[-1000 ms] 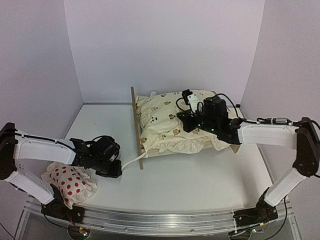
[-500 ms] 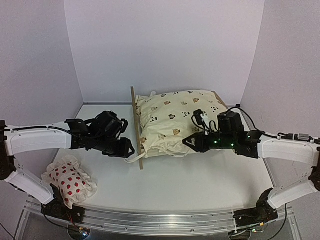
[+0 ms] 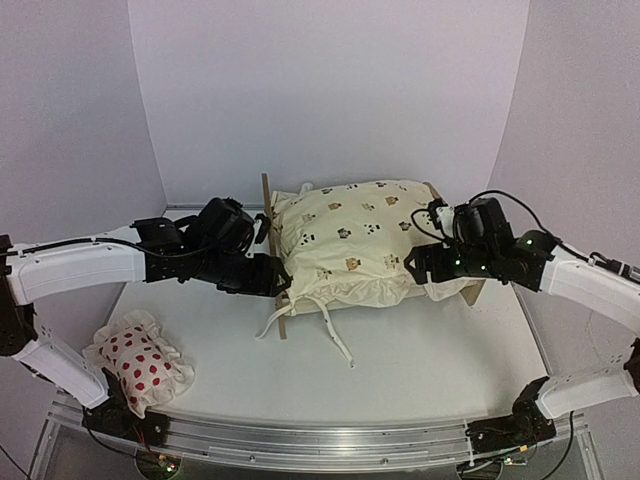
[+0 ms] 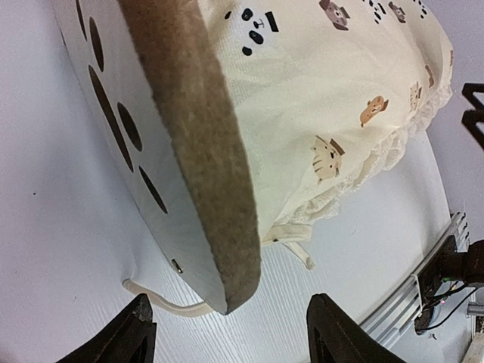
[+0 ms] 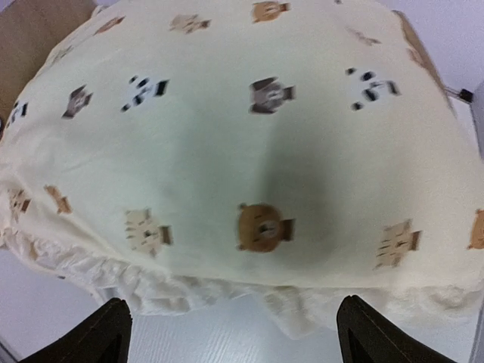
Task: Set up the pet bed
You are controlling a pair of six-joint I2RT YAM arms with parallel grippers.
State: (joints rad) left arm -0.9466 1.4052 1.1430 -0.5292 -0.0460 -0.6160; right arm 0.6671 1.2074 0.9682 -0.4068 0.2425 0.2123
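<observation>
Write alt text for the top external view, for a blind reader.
A cream animal-print cushion fills a light-wood pet bed at the middle of a white table, its ties trailing onto the tabletop. The left gripper is open at the bed's near left corner, the right gripper open at the cushion's opposite side; a red-spotted white pillow lies front left.

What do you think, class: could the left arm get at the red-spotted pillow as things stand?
Probably yes. The red-spotted pillow lies uncovered beside that arm's base, and the left gripper is open and empty by the headboard. The arm would have to fold back tightly, though.
</observation>
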